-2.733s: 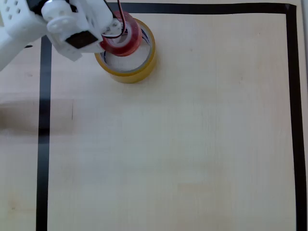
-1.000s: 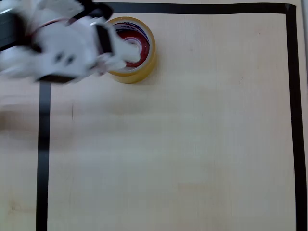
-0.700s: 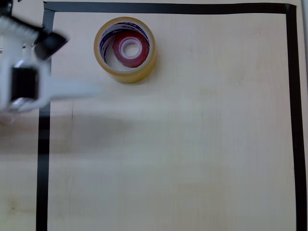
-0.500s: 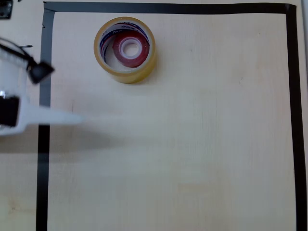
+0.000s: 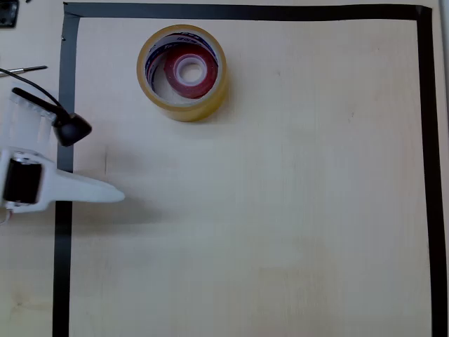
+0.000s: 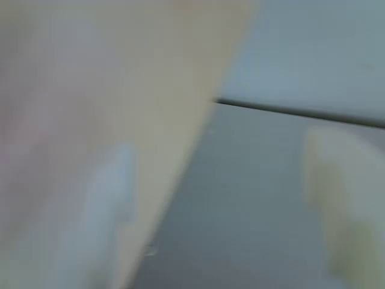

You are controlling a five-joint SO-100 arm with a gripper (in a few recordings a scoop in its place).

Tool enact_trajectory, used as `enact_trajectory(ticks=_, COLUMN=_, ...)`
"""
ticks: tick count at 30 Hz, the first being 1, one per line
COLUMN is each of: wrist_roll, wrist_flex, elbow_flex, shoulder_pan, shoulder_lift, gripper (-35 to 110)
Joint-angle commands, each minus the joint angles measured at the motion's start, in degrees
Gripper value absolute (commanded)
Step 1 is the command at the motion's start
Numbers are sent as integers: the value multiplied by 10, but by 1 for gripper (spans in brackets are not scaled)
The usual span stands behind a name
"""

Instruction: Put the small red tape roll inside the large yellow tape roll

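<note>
The large yellow tape roll (image 5: 181, 105) stands on the pale wooden table near the top left of the overhead view. The small red tape roll (image 5: 189, 72) lies flat inside its ring, white core up. My white gripper (image 5: 81, 165) is at the left edge, well below and left of both rolls, with one pointed finger (image 5: 95, 190) reaching right over the black line. The wrist view is blurred: two pale fingers (image 6: 105, 211) stand far apart with nothing between them, so the gripper (image 6: 222, 211) is open.
A black tape line (image 5: 66, 267) frames the work area along the left, top and right. A thin metal tool (image 5: 24, 69) and a dark object (image 5: 7, 12) lie outside it at the top left. The wrist view looks past the table edge (image 6: 198, 138) to grey floor.
The gripper let go of the red roll inside the yellow roll, then swung away to the left and downward. Both rolls have stayed put since.
</note>
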Motion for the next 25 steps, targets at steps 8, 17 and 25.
enact_trajectory(ticks=8, wrist_roll=11, wrist_flex=72, elbow_flex=9, shoulder_pan=-25, shoulder_lift=19, gripper=13)
enact_trajectory(ticks=17, wrist_roll=15, wrist_flex=95, elbow_flex=9, shoulder_pan=-12, shoulder_lift=19, gripper=7)
enact_trajectory(ticks=25, wrist_roll=15, wrist_flex=95, elbow_flex=9, shoulder_pan=-11, shoulder_lift=19, gripper=8)
